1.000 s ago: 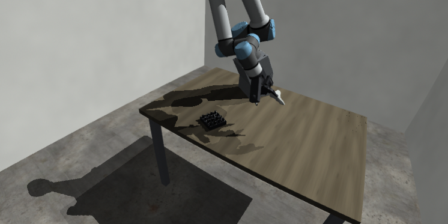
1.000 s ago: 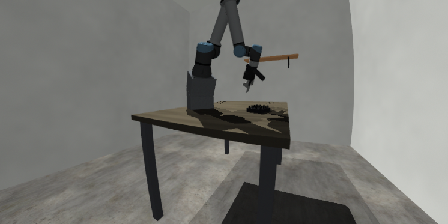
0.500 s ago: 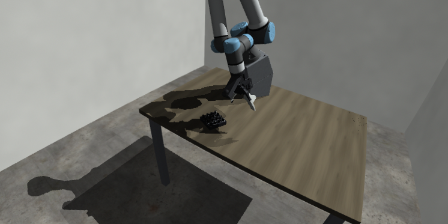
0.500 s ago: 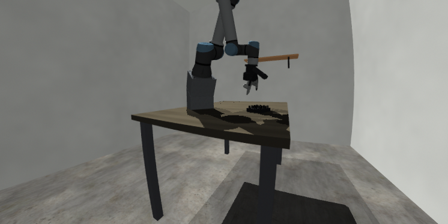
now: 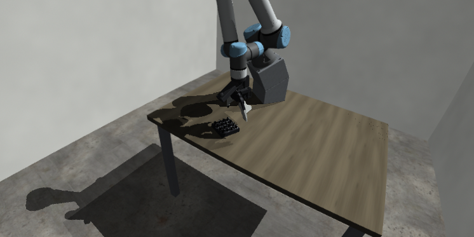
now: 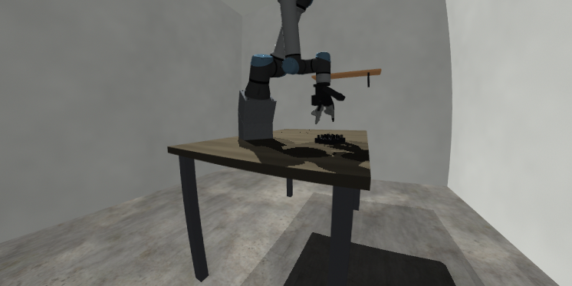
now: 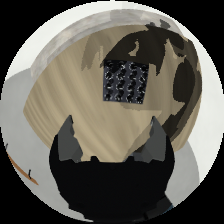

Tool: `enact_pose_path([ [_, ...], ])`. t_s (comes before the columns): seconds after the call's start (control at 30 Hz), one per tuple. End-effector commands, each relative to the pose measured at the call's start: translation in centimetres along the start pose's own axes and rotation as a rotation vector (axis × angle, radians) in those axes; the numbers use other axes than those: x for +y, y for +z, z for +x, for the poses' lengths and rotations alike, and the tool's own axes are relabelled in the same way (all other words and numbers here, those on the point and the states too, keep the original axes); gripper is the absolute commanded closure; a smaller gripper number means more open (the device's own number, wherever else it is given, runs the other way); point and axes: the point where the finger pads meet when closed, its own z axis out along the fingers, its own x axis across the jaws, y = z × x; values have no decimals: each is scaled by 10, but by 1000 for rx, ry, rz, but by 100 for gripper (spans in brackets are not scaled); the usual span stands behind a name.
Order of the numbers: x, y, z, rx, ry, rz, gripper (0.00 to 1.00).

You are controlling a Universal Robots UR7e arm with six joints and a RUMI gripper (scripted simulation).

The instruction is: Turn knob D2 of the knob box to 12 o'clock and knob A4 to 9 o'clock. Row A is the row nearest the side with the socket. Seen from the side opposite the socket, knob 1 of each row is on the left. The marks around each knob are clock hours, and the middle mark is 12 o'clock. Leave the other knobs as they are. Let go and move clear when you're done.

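Note:
The knob box [image 5: 226,127] [image 6: 330,139] [image 7: 125,82] is a small dark box with rows of black knobs on top. It lies on the table, partly in the arm's shadow. In the wrist view it is above the middle, ahead of the fingertips and slightly turned. The socket, the knob pointers and the hour marks are too small and dark to read, so I cannot tell the settings of D2 and A4. My gripper [image 5: 246,114] [image 6: 324,121] [image 7: 112,116] is open and empty, pointing down. It hangs above the table, higher than the box, on the robot-base side of it.
The wooden table [image 5: 314,155] [image 6: 212,146] [image 7: 65,95] carries the grey robot base [image 5: 272,82] [image 6: 256,119] behind the gripper. The box stands fairly near the table's long edge away from the base. An orange beam [image 6: 356,73] with a short black rod shows in the background.

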Motion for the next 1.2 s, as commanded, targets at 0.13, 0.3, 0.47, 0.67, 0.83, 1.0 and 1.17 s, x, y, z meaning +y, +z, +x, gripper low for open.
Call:
enact_pose_path([
  [0.13, -22, 6, 21, 37, 48, 52, 0],
  [0.3, -25, 7, 24, 43, 55, 58, 0],
  [0.47, -26, 7, 25, 44, 57, 60, 0],
  [0.67, -26, 7, 25, 44, 57, 60, 0],
  [0.83, -26, 7, 25, 44, 57, 60, 0],
  [1.0, -26, 7, 25, 44, 57, 60, 0],
  [1.17, -26, 7, 25, 44, 57, 60, 0],
])
